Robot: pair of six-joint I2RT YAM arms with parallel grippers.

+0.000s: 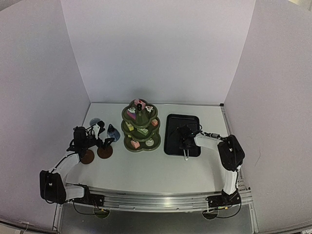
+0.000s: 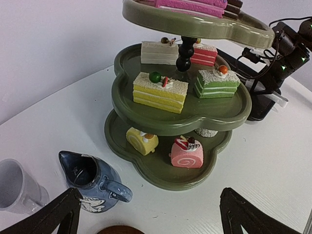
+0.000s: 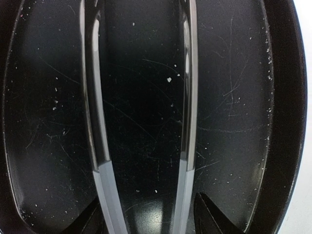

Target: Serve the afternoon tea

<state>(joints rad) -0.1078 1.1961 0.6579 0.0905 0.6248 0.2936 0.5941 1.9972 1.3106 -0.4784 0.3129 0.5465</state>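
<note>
The olive-green three-tier stand (image 1: 140, 127) holds small cakes on every tier; in the left wrist view the stand (image 2: 161, 168) shows a pink roll (image 2: 187, 153), a yellow roll (image 2: 142, 140) and a yellow slice (image 2: 160, 91). The blue jug (image 1: 113, 131) (image 2: 92, 181) stands left of the stand, with the pale cup (image 1: 95, 121) (image 2: 17, 187) behind it. Two brown coasters (image 1: 87, 156) (image 1: 105, 151) lie bare. My left gripper (image 1: 100, 135) (image 2: 148, 210) is open and empty above the coasters. My right gripper (image 1: 185, 139) (image 3: 146, 214) grips the metal tongs (image 3: 97, 146) low over the black tray.
The black tray (image 1: 173, 141) (image 3: 234, 97) lies right of the stand and holds no food. The tongs' end (image 1: 185, 155) sticks out over the tray's near edge. White walls close in the back and both sides.
</note>
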